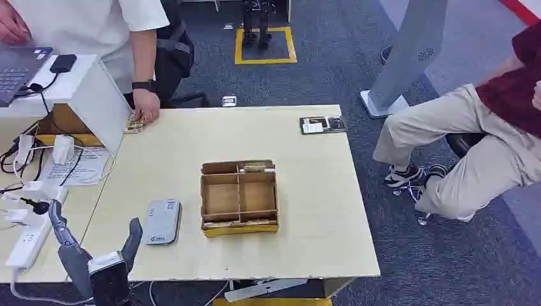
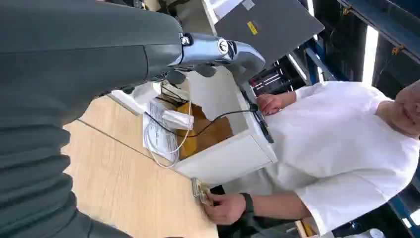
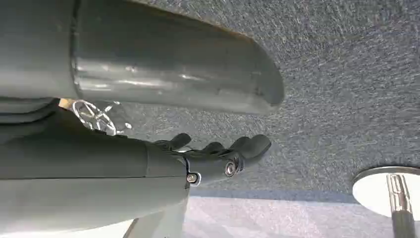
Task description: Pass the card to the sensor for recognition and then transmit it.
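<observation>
Counter: the pale wooden counter (image 1: 306,191) carries everything below.
Box: a brown cardboard divided box (image 1: 239,197) stands mid-counter.
Sensor: a flat grey rectangular sensor (image 1: 161,221) lies just left of the box.
Packet: a small plastic packet sits at the far left edge under a person's hand (image 1: 147,113).
My left hand (image 1: 96,258): raised near the sensor, fingers spread, holding nothing.
My right hand (image 3: 218,156): hangs over grey carpet, fingers seemingly loose and empty.

A brown box (image 1: 239,197) sits mid-table (image 1: 319,242); a laptop (image 1: 16,70) is far left; a person (image 1: 485,146) sits at the right
</observation>
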`<control>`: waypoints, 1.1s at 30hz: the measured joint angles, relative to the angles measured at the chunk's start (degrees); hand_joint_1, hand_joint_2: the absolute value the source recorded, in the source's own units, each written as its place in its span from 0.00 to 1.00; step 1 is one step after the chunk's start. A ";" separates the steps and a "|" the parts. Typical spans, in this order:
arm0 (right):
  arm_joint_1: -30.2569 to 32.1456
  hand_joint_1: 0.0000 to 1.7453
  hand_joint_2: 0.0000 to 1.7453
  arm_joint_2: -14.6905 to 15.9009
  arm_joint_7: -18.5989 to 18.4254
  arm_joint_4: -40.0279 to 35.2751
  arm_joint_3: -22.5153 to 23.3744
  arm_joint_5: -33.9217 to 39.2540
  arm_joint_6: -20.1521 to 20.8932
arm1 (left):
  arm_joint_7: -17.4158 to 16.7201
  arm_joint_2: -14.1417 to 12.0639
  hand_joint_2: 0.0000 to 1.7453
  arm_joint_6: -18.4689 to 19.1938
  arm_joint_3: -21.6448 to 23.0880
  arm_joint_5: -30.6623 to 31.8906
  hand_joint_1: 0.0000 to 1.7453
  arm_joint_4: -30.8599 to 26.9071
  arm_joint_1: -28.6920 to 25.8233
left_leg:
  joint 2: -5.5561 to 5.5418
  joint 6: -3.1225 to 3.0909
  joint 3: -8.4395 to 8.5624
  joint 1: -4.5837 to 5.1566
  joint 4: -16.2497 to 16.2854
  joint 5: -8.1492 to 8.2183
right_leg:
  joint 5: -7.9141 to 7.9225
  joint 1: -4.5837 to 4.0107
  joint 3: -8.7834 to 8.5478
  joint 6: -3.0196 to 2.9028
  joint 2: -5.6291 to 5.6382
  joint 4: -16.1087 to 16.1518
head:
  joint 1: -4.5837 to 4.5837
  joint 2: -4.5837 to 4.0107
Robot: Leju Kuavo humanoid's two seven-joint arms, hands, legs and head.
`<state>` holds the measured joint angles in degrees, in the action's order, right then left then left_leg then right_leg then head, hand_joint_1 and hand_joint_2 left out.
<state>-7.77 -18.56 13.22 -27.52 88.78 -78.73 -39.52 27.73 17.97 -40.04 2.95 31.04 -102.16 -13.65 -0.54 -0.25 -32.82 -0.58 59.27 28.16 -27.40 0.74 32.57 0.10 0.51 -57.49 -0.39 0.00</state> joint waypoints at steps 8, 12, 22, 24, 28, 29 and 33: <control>0.04 0.00 0.00 -0.02 0.00 -0.26 0.35 -0.48 0.02 | 2.04 -0.02 1.00 0.00 0.00 -1.58 0.00 0.66 0.04 | 0.00 0.00 -0.01 0.00 0.00 0.00 | 0.00 0.00 0.00 0.00 0.00 0.00 | 0.00 0.00; 0.05 0.00 0.00 -0.02 0.00 -0.26 0.39 -1.38 0.00 | 2.08 -0.02 1.00 0.00 0.00 -1.66 0.00 0.81 0.06 | 0.00 0.00 -0.01 0.00 0.00 0.00 | 0.00 0.00 0.00 0.00 0.00 0.00 | 0.00 0.00; 0.05 0.00 0.00 -0.02 0.02 -0.26 0.39 -1.70 0.02 | 1.58 -0.26 1.00 0.00 1.09 -7.00 0.00 1.47 0.29 | 0.00 0.00 -0.02 0.00 0.00 0.00 | 0.00 0.00 0.00 0.00 0.00 0.00 | 0.00 0.00; 0.05 0.00 0.00 -0.02 0.02 -0.24 0.39 -1.88 0.00 | 1.58 -0.28 1.00 0.00 1.14 -7.02 0.00 1.62 0.32 | 0.00 0.00 -0.02 0.00 0.00 0.00 | 0.00 0.00 0.00 0.00 -0.01 0.00 | -0.02 0.00; 0.05 0.00 0.00 -0.02 0.02 -0.24 0.39 -2.34 0.02 | 1.58 -0.28 1.00 0.00 1.16 -7.28 0.00 1.84 0.36 | 0.00 0.00 -0.02 0.00 0.00 0.00 | 0.00 0.00 0.01 0.00 0.00 0.00 | 0.00 0.00; 0.05 0.00 0.00 -0.02 0.02 -0.22 0.39 -2.45 0.02 | 1.58 -0.28 1.00 0.00 1.16 -7.35 0.00 1.93 0.39 | 0.00 0.00 -0.02 0.00 0.00 0.00 | 0.00 0.00 0.00 0.00 0.00 0.00 | 0.00 0.00; 0.05 0.00 0.00 -0.02 0.02 -0.07 0.37 -3.17 0.02 | 1.84 -0.31 1.00 0.00 1.03 -5.79 0.00 2.45 0.55 | 0.00 0.00 -0.02 0.00 0.00 0.00 | 0.00 0.00 0.00 0.00 0.00 0.00 | 0.00 0.00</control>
<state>-7.72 -18.58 13.25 -27.58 89.15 -81.90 -39.50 29.57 17.66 -40.04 3.98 25.25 -99.71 -13.10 -0.54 -0.25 -32.84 -0.58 59.27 28.17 -27.40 0.74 32.57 0.10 0.51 -57.49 -0.39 0.00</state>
